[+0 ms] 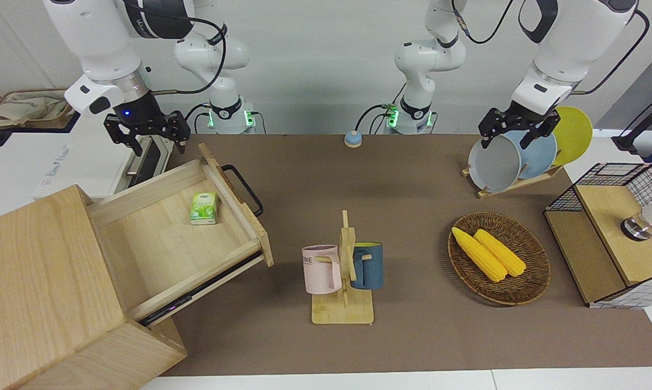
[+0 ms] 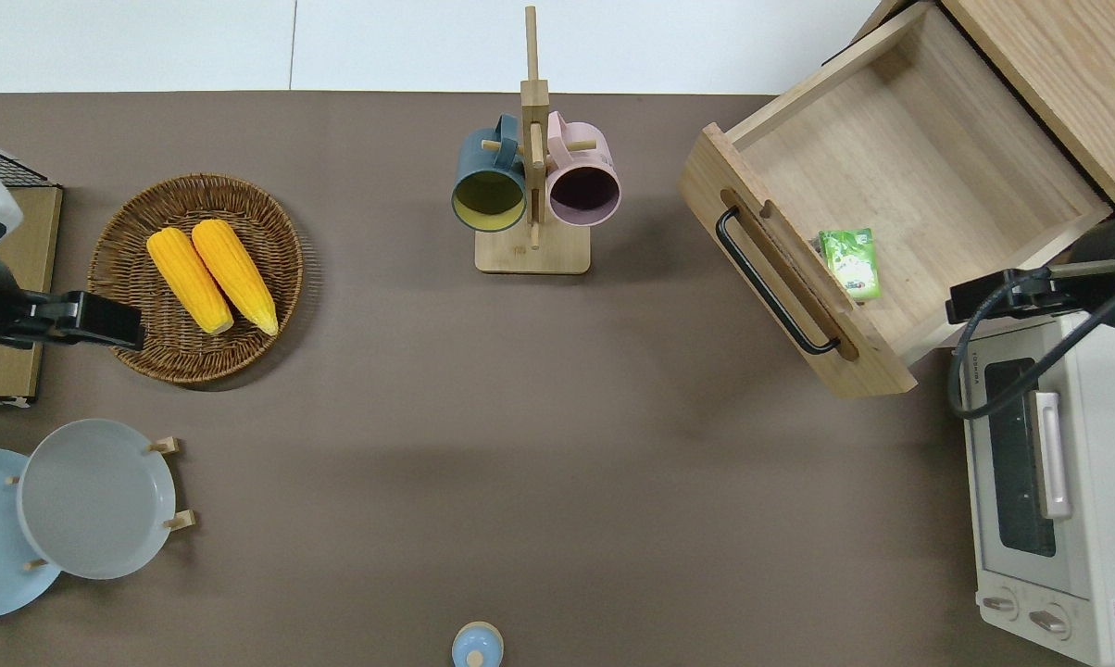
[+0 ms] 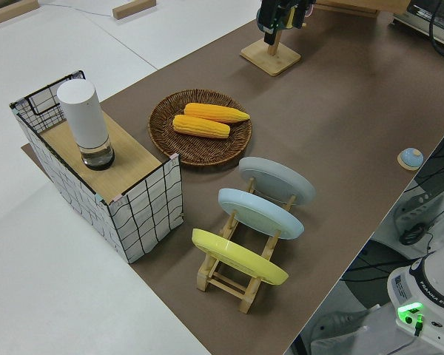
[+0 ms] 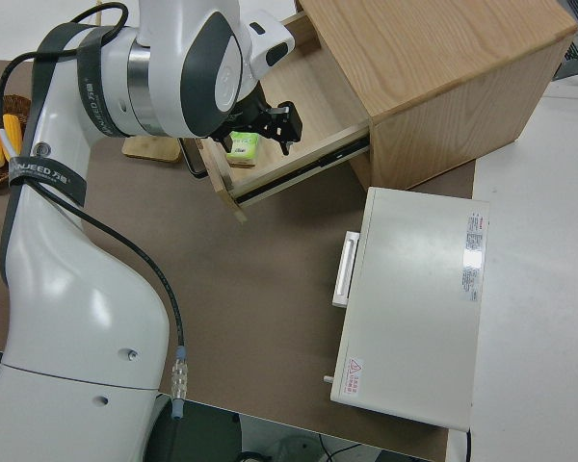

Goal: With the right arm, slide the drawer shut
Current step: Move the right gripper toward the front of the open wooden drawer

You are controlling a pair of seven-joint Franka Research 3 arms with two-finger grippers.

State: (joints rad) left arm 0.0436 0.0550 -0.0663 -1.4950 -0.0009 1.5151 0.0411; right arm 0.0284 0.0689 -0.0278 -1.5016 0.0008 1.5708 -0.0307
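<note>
The drawer point(image 1: 158, 244) of the pale wood cabinet point(image 1: 39, 281) stands pulled far out; it also shows in the overhead view point(image 2: 928, 139) and the right side view point(image 4: 299, 144). Its black loop handle point(image 1: 243, 189) point(image 2: 770, 283) faces the middle of the table. A small green packet point(image 1: 204, 208) point(image 2: 851, 264) lies inside, near the drawer front. My right gripper point(image 1: 147, 135) point(image 2: 993, 296) point(image 4: 265, 125) is open and empty, up in the air over the drawer's side wall nearest the robots, clear of the handle. My left arm is parked, its gripper point(image 1: 515, 130) open.
A white toaster oven point(image 2: 1039, 482) stands beside the drawer, nearer to the robots. A mug rack point(image 2: 532, 250) with a pink and a blue mug is mid-table. A wicker basket point(image 2: 141, 352) with two corn cobs, a plate rack point(image 1: 521, 181) and a wire-mesh box point(image 1: 607, 233) stand toward the left arm's end.
</note>
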